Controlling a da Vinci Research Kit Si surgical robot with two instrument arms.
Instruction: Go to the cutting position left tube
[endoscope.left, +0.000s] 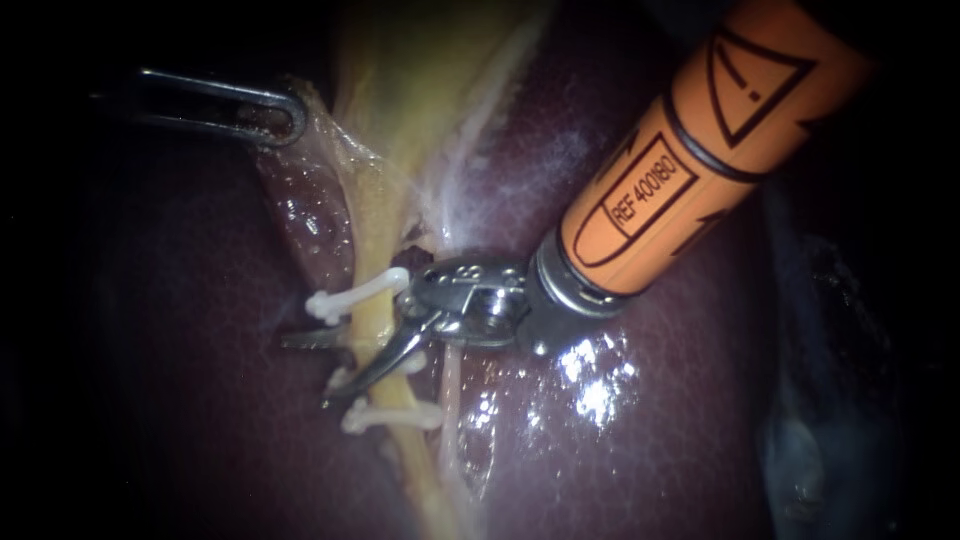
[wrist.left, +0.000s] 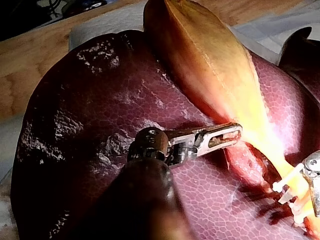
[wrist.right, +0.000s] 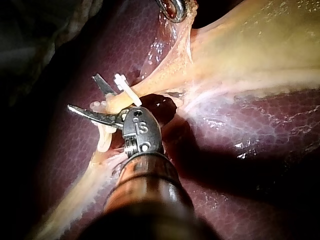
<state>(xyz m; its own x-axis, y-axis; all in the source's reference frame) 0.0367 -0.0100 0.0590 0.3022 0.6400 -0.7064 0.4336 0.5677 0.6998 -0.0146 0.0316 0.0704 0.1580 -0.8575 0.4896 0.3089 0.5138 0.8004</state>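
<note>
The orange-shafted right instrument (endoscope.left: 307, 371) holds its steel blades apart astride the yellow left tube (endoscope.left: 371, 325), between white plastic clips (endoscope.left: 355, 292); the slim metal left instrument (endoscope.left: 275, 115) is clamped on the yellowish gallbladder (endoscope.left: 420, 90).

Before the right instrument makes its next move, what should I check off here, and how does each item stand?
1. Blades of the right instrument open: ok, a gap shows between them.
2. The left tube lies between the blades: ok, one blade crosses in front of it, the other behind.
3. Blades sit between the upper clip and the lower clip: ok.
4. Blades clear of both clips: cannot tell; the front blade's tip lies close to the lower clip.
5. Grip of the left instrument on the gallbladder: ok, jaws shut on its tissue, which is stretched away from the tube.
</note>
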